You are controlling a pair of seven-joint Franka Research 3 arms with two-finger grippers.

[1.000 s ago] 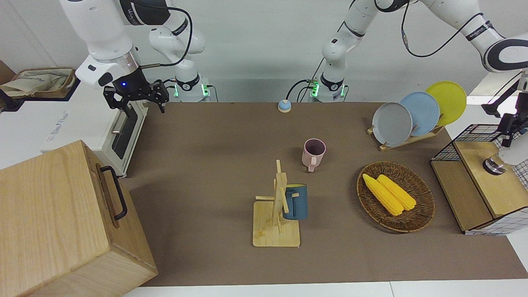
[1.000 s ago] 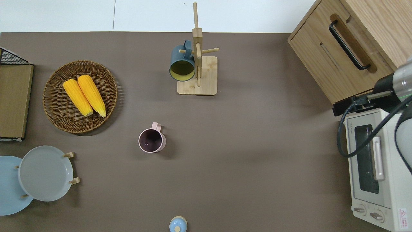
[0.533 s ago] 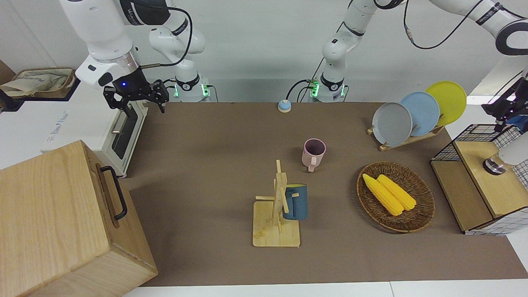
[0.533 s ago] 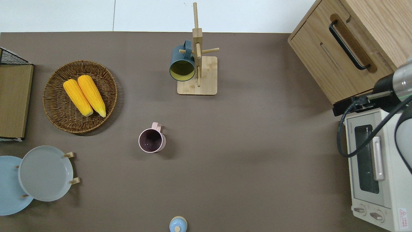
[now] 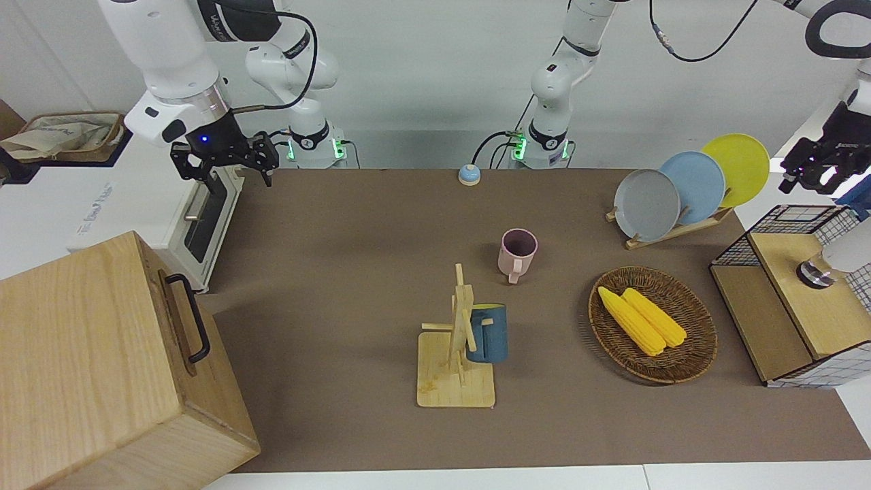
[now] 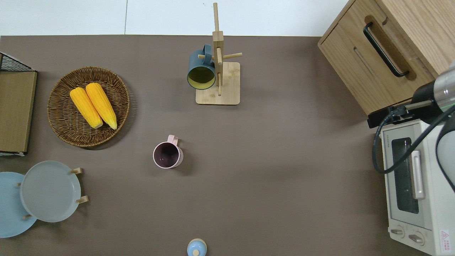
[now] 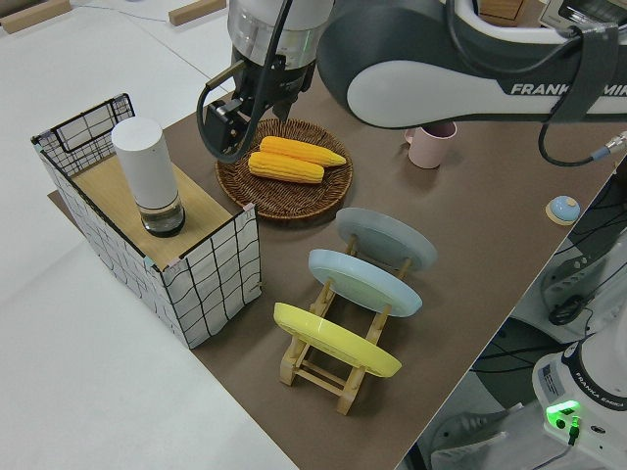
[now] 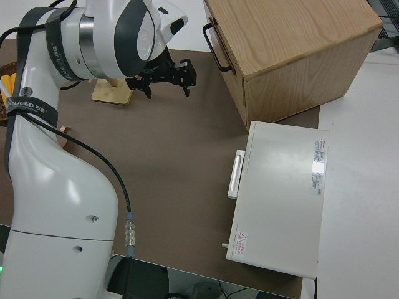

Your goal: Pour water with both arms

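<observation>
A pink mug stands upright mid-table, its inside dark. A dark blue mug hangs on a wooden mug rack, farther from the robots. A white bottle stands on the wooden shelf inside a wire basket at the left arm's end of the table. My left gripper hangs open in the air beside that basket, above the bottle's height, holding nothing. The same left gripper shows at the edge of the front view. My right gripper is parked, open and empty.
A wicker basket holds two corn cobs. A plate rack carries three plates. A white toaster oven and a large wooden box stand at the right arm's end. A small blue bell sits near the robots.
The left gripper has risen from just above the wire basket to well above it. The right arm and everything on the table stayed still.
</observation>
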